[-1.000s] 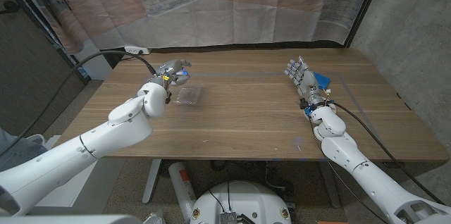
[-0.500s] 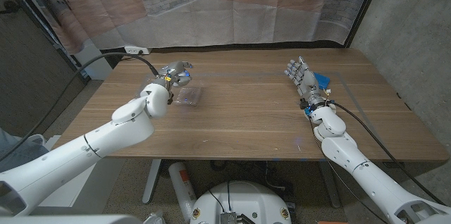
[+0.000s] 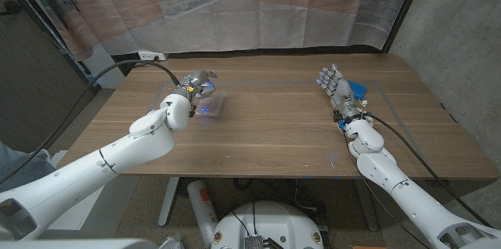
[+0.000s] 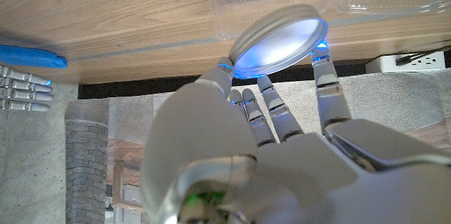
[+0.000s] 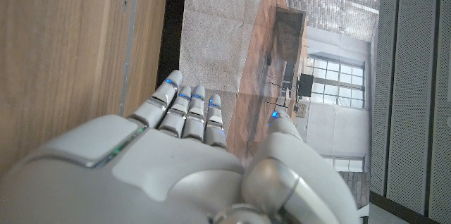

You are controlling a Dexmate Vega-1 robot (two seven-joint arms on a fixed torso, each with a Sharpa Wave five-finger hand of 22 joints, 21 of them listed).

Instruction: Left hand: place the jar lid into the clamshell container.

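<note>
1. A wooden table (image 3: pixel 274 124) takes up the head view, with an opaque backdrop printed with a room scene hanging behind its far edge and a white power strip (image 3: pixel 150 55) at the far left corner.
2. A blue object (image 3: pixel 358 88) lies on the table just beside the right hand (image 3: pixel 332 83); what it is cannot be told.
3. The right hand stands with its fingers extended and apart, holding nothing.
4. A black cable (image 3: pixel 117 65) arcs over the left arm toward the left hand (image 3: pixel 196 86).
5. The clamshell container (image 3: pixel 210 106) is clear ribbed plastic, lying open on the table's left half, just under and beside the left hand.
6. The jar lid (image 4: pixel 278 41) is round, with a metallic rim and a pale face lit bluish.
7. The left hand pinches the jar lid by its rim between the thumb and a fingertip (image 4: pixel 321 58), holding it over the container's edge, above the table.
</note>
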